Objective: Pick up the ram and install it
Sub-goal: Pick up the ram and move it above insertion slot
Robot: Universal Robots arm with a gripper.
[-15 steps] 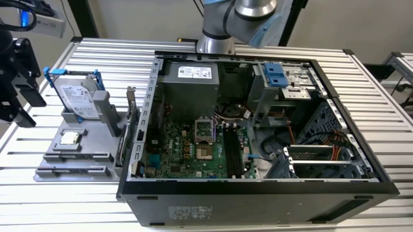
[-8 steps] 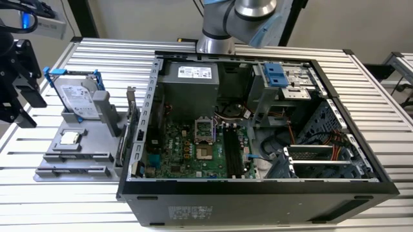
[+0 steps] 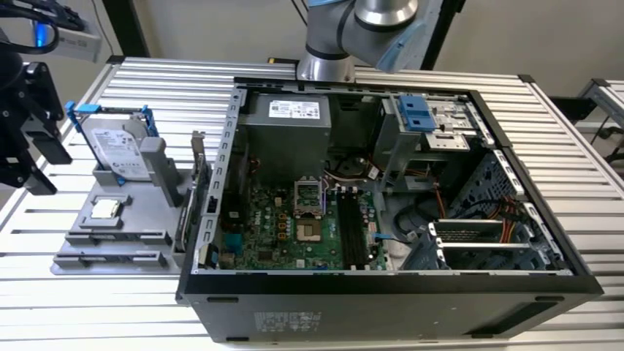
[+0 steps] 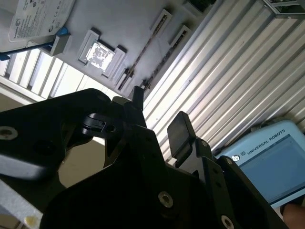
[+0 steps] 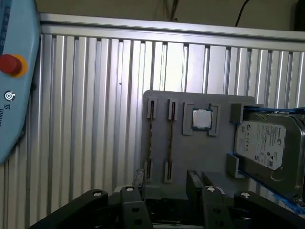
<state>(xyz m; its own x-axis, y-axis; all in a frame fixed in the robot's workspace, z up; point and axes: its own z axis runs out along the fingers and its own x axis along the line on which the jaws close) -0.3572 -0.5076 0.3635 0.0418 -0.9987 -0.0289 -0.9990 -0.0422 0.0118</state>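
First wrist view shows ram (image 5: 170,140) beyond parted jaws.

Bright light; glare whitens the ribbed table (image 4: 200,71).

Ribbed aluminium table (image 3: 565,146) w/ long silver slats takes up most of the scene, and light glares bright off the slats in the second wrist view. Plain beige wall (image 3: 215,29) runs along the far side, w/ a dark upright post (image 3: 127,29) in front of it at the exterior view's left. A 2nd slatted table (image 3: 606,99) stands just off the exterior view's right, narrow gap btwn.
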